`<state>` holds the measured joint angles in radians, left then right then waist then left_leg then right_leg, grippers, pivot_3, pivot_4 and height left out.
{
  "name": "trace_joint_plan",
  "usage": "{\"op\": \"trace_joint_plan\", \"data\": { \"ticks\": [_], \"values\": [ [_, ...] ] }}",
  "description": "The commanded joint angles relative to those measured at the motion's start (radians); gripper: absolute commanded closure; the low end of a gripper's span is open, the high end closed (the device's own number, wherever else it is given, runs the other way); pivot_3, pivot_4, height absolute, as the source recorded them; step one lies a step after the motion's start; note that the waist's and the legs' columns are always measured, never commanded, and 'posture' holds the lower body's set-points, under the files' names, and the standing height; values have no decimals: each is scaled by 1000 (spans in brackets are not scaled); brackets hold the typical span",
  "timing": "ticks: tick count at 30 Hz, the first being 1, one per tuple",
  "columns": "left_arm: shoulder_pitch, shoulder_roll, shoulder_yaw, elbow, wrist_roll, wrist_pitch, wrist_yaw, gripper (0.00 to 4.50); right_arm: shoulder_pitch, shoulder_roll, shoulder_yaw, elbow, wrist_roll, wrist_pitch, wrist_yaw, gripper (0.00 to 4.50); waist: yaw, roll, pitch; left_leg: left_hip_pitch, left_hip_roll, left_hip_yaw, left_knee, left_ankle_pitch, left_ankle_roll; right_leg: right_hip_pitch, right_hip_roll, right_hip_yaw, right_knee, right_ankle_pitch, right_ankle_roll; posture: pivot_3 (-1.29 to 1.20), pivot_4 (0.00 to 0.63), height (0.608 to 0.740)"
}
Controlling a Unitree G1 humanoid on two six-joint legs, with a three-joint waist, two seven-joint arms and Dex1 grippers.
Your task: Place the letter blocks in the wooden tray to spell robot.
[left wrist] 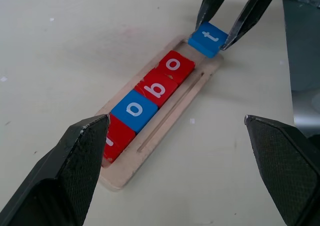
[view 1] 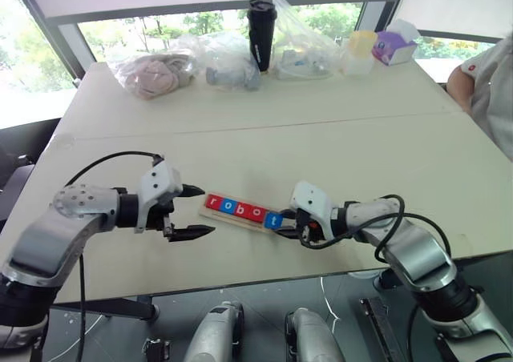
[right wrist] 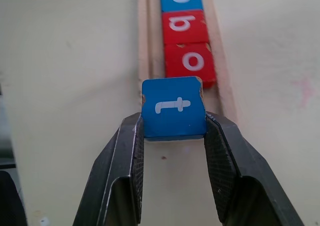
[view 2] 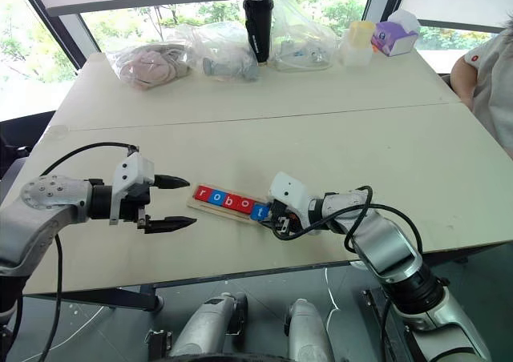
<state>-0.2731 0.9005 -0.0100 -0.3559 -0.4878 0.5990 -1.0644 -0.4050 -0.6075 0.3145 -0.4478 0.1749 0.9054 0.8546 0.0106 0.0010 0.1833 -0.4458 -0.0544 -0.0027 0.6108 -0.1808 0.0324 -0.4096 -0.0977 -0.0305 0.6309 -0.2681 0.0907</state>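
Observation:
The wooden tray (left wrist: 167, 118) lies on the table between my two grippers. Four letter blocks sit in it in a row: a red r (left wrist: 118, 135), a blue o (left wrist: 134, 110), a red b (left wrist: 156, 88) and a red o (left wrist: 174, 65). My right gripper (right wrist: 174, 120) is shut on the blue t block (left wrist: 209, 37), holding it slightly tilted at the tray's right end, just behind the red o. Whether the t rests in the tray I cannot tell. My left gripper (view 1: 208, 210) stands open just off the tray's left end with nothing between its fingers.
At the table's far edge stand clear plastic bags (view 1: 156, 72), a black tumbler (view 1: 260, 34), a yellow-lidded container (view 1: 361, 51) and a purple tissue box (view 1: 393, 48). A person's arm (view 1: 485, 82) is at the right edge. A seam (view 1: 264, 128) crosses the table.

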Motion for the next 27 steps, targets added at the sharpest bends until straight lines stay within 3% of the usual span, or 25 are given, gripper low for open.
{"op": "trace_joint_plan", "data": {
  "ticks": [1,27],
  "values": [
    [-12,0,7,-33,-1,-6,4,0,-19,-11,6,-26,5,-6,-10,3381,0,0,0,0,0,0,0,0,0,0,0,0,0,0,0,0,150,740],
    [1,-25,7,-66,-9,18,47,0,-94,33,68,101,-7,-78,-23,3381,0,0,0,0,0,0,1,0,0,1,1,0,1,0,0,0,150,740]
  ]
}}
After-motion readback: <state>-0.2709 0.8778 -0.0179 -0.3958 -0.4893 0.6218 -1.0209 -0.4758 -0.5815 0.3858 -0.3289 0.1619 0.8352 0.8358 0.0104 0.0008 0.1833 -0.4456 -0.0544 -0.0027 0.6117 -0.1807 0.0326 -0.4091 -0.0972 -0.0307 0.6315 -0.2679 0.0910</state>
